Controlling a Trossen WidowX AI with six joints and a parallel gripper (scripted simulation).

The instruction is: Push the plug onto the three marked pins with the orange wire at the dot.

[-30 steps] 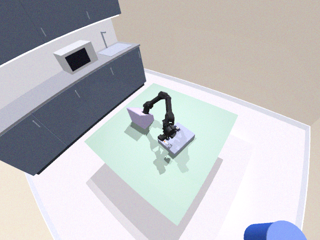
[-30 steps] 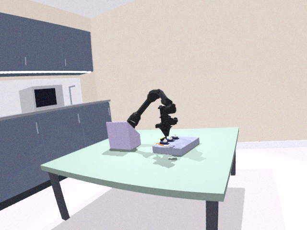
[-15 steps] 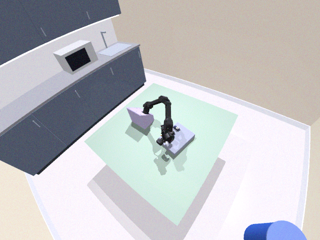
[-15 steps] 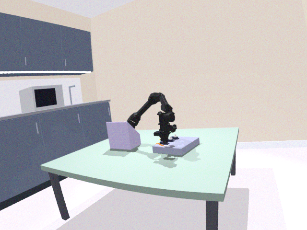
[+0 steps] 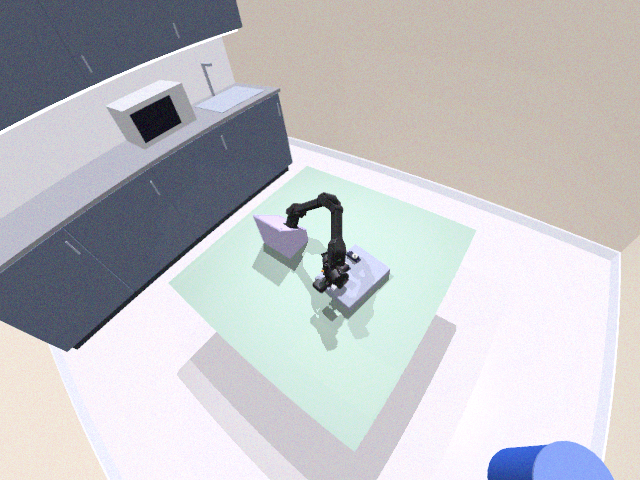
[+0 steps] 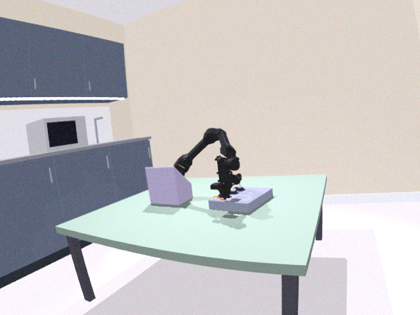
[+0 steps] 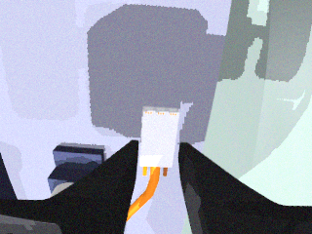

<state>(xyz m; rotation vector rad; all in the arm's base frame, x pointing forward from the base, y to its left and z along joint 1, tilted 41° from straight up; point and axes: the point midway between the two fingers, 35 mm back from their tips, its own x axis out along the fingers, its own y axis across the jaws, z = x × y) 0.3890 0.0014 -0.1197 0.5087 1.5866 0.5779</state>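
The white plug [image 7: 159,132] lies on the lavender block [image 5: 368,279] [image 6: 261,195] [image 7: 44,58]. In the wrist view its end with three small orange marks points up the frame, and its orange lead [image 7: 150,189] [image 6: 217,197] leaves the lower end, beside a brown wire stub. My gripper [image 7: 159,148] is partly open, with one fingertip on each side of the plug and a thin gap at each side. A dark servo-like part [image 7: 79,157] with a pale round top is left of the fingers. The pins, coloured band and dot cannot be seen.
Another dark part with a white top [image 5: 353,255] [image 6: 240,186] stands farther back on the block. A purple slanted box [image 5: 284,240] [image 6: 164,186] stands left of the block, by the arm's base, on the green table [image 5: 330,382] [image 6: 189,230].
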